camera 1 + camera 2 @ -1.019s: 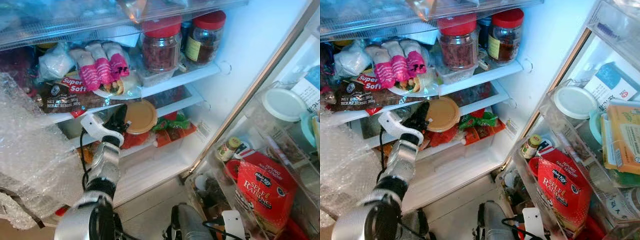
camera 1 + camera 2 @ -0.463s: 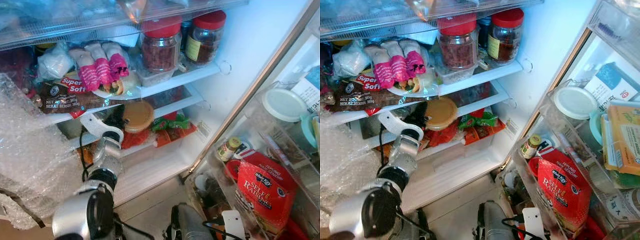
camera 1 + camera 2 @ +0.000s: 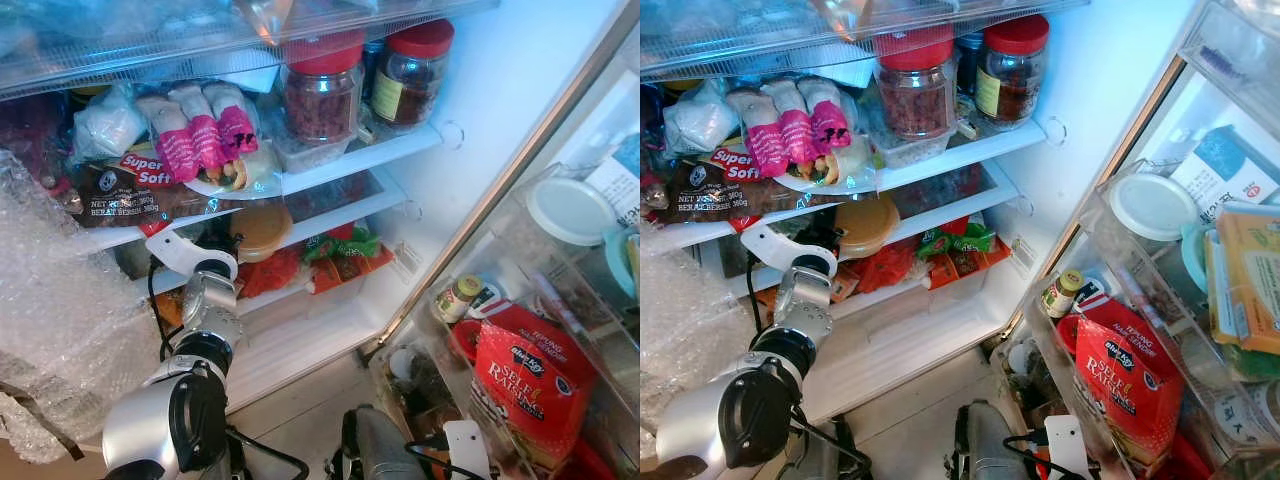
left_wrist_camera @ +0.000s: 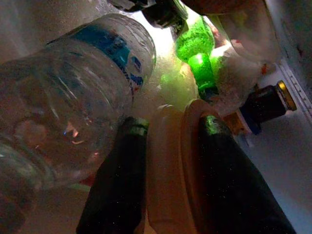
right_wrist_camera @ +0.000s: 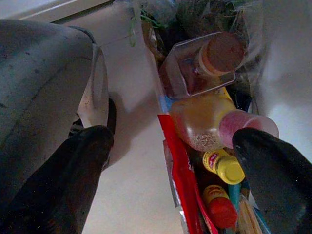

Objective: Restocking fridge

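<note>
**Currently: lidded tub going onto a crowded shelf — risk notes**

Nearest to me, the right gripper point(image 5: 170, 170) hangs idle low beside the door bins, its fingers spread wide apart, nothing between them. No concern there unless the arm swings into the bins.

The left gripper point(image 4: 165, 170) is the working one. Its two fingers are clamped on the tan-lidded tub point(image 3: 258, 228), one finger on each side of the lid edge, and the tub sits partway under the glass shelf point(image 3: 340, 165), at the mouth of the lower compartment.

Just beyond the tub, my wrist camera shows a clear water bottle point(image 4: 73, 97) lying close alongside, nearly touching the near finger. Farther in stand a green bottle point(image 4: 197, 53) and a dark jar with a gold cap point(image 4: 268, 100).

Risks as I judge them:
- Pushing deeper could shove the water bottle or tip the green bottle; the space looks tight.
- Letting go before the tub rests flat could let it tilt and slide out toward the red and green packets point(image 3: 340, 260).
- The wrist passes close under the shelf edge; lifting on the way out could knock the bread bag point(image 3: 130, 190) above.
</note>
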You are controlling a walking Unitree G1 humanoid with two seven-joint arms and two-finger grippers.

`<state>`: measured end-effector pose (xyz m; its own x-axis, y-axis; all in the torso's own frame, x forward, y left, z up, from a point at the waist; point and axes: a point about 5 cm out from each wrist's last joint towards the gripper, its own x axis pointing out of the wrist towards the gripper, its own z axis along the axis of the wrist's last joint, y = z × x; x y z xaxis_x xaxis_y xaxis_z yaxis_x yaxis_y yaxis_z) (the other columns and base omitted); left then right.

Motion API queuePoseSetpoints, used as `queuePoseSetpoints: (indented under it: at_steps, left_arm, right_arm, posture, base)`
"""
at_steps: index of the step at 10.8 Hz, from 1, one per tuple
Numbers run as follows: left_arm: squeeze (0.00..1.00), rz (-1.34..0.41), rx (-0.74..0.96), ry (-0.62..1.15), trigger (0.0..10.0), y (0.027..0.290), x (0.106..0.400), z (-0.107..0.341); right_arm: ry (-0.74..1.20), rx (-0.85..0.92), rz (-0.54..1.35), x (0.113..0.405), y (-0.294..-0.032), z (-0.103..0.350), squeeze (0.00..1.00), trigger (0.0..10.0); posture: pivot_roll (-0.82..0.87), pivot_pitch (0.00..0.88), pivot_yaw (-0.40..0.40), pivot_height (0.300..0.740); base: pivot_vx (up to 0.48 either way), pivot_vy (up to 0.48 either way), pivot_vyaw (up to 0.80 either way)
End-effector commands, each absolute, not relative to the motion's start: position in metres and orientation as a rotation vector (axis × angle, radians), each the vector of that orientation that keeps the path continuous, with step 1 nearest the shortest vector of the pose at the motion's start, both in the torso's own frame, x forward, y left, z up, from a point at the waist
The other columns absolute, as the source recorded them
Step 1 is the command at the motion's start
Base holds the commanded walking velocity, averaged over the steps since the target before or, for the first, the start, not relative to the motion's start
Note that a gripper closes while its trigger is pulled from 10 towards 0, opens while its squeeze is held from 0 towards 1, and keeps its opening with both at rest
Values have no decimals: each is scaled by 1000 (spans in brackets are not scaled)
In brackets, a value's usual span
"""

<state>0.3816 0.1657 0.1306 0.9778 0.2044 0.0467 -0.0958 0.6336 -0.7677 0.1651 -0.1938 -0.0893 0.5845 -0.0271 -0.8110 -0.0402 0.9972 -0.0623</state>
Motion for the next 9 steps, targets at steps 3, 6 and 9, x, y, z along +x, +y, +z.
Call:
queuePoseSetpoints:
  at_steps: [3, 6, 9]
  left_arm:
    - [0, 162, -828, -110, 10000, 162, 385, 135]
    - [1000, 159, -850, -110, 10000, 161, 385, 134]
    - [1000, 171, -868, -116, 10000, 164, 385, 133]
  right_arm:
    - [1019, -58, 48, 145, -182, -99, 0, 10000]
    - [1017, -57, 48, 146, -182, -99, 0, 10000]
    - [1016, -56, 49, 146, -182, -99, 0, 10000]
  posture:
    - [-190, 185, -73, 639]
    - [-189, 182, -72, 639]
    - [-187, 181, -72, 639]
  base:
    - [0, 0, 0]
    - [0, 0, 0]
    - [0, 0, 0]
